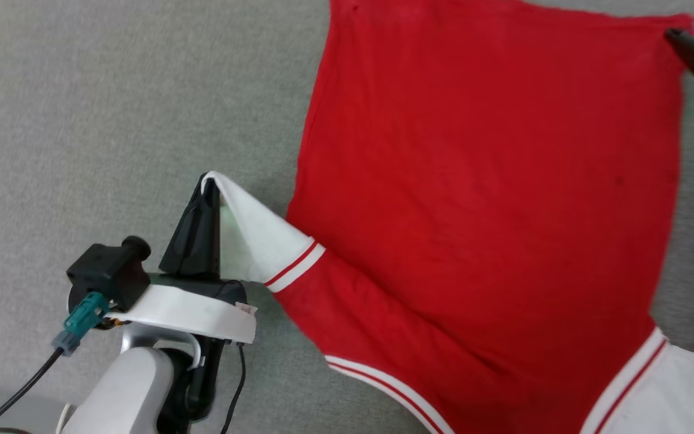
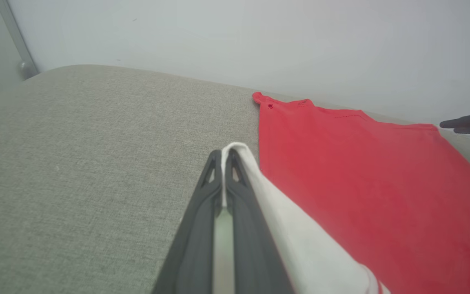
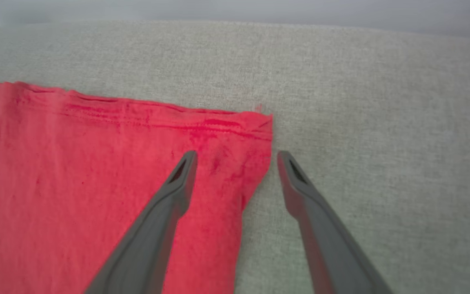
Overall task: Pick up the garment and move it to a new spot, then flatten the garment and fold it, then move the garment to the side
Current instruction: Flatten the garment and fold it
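**Garment on the surface, head and wrist views.** The garment, a red T-shirt with white sleeves, lies spread and largely flat on a grey woven surface. Its hem is at the far end in the head view and its striped neck trim at the near end.

The left gripper stands at the garment's left side. Its jaws are pressed together on the outer edge of the white left sleeve, which is lifted off the surface and drawn into a peak away from the red body. In the left wrist view a thin white fold of that sleeve shows between the two dark fingers, and the rest of the sleeve cloth trails down beside them.

The right gripper is at the garment's far right hem corner, which is slightly rumpled. Its jaws stand wide apart and hold nothing. In the right wrist view one finger is over the red cloth just inside the garment's side edge and the other is over bare surface just outside it, so the edge runs between them. Whether the tips touch the cloth cannot be told.

The right sleeve lies flat at the garment's near right.
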